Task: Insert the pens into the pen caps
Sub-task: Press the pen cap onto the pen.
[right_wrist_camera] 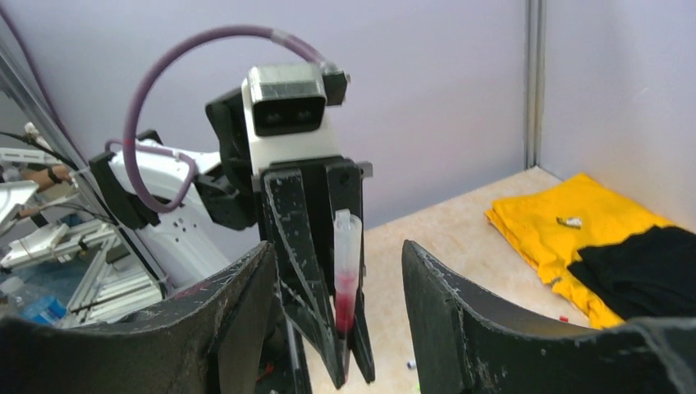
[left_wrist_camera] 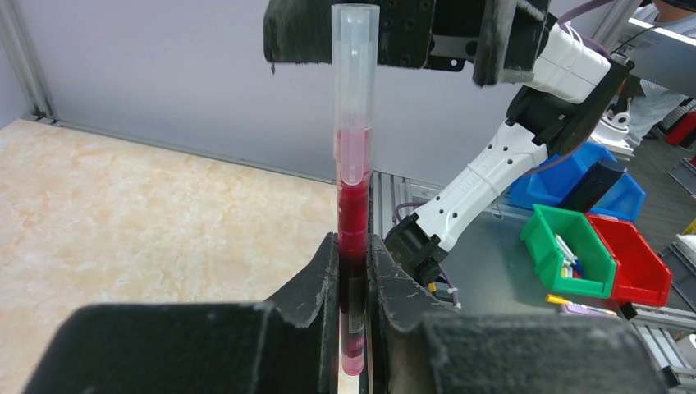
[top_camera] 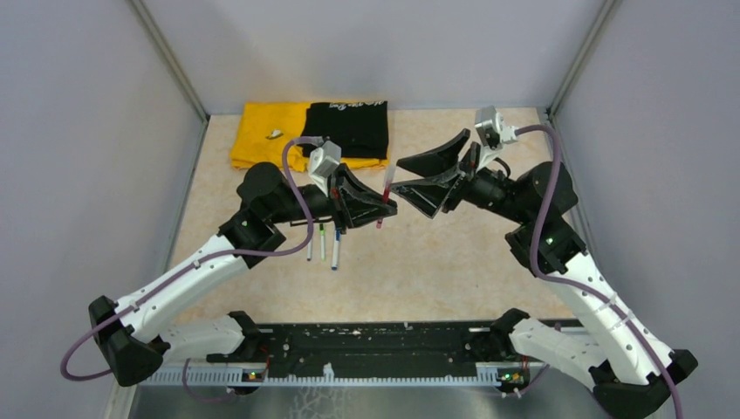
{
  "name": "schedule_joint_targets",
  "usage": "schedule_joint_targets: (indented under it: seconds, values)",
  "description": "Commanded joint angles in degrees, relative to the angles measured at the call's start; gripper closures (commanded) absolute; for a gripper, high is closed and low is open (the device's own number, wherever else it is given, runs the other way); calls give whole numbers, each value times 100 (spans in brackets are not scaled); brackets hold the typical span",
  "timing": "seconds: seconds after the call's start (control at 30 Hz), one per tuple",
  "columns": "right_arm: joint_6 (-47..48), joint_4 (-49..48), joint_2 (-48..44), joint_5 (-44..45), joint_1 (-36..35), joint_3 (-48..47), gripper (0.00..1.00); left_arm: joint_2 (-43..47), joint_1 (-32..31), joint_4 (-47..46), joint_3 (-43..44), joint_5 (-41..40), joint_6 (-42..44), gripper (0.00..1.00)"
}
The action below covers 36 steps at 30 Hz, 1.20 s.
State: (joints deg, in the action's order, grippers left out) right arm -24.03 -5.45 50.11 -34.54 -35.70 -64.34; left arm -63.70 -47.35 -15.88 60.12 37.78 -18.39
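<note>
My left gripper (top_camera: 387,208) is shut on a maroon pen (top_camera: 384,197) and holds it upright above the table. In the left wrist view the pen (left_wrist_camera: 354,246) stands between the fingers (left_wrist_camera: 322,275), with a clear cap (left_wrist_camera: 354,82) over its upper end. My right gripper (top_camera: 400,176) is open and empty. Its jaws stand on either side of the pen's top without touching it. In the right wrist view the pen (right_wrist_camera: 345,283) sits between the open fingers (right_wrist_camera: 455,304). Three white pens (top_camera: 323,243) lie on the table under the left arm. Small loose caps, blue (right_wrist_camera: 410,364) and red (right_wrist_camera: 563,318), lie on the table.
A yellow cloth (top_camera: 262,135) and a black cloth (top_camera: 351,127) lie at the back of the table. A black rail (top_camera: 375,349) runs along the near edge. Green (left_wrist_camera: 570,246) and red (left_wrist_camera: 634,264) bins stand beyond the table.
</note>
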Motion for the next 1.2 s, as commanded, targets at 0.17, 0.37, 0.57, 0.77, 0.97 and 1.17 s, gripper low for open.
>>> schedule_joint_targets:
  seconds: [0.17, 0.37, 0.57, 0.77, 0.97, 1.17]
  values:
    - [-331, -659, 213, -115, 42, -391, 45, -70, 24, -129, 286, 530, 46, 100]
    - [-403, -667, 369, -387, 42, -448, 54, -147, 20, -107, 317, 617, 53, 100]
    - [-332, -589, 406, -465, 37, -424, 70, -197, 19, -95, 349, 601, 55, 100]
    - [-221, -449, 395, -474, 37, -379, 96, -297, 23, 44, 519, 352, 42, 100]
    - [-18, -120, 343, -359, 37, -214, 100, -413, 23, -20, 826, 118, 24, 100]
    - [361, 419, 173, -179, 37, 259, 100, -321, 17, -425, 940, -288, -70, 100]
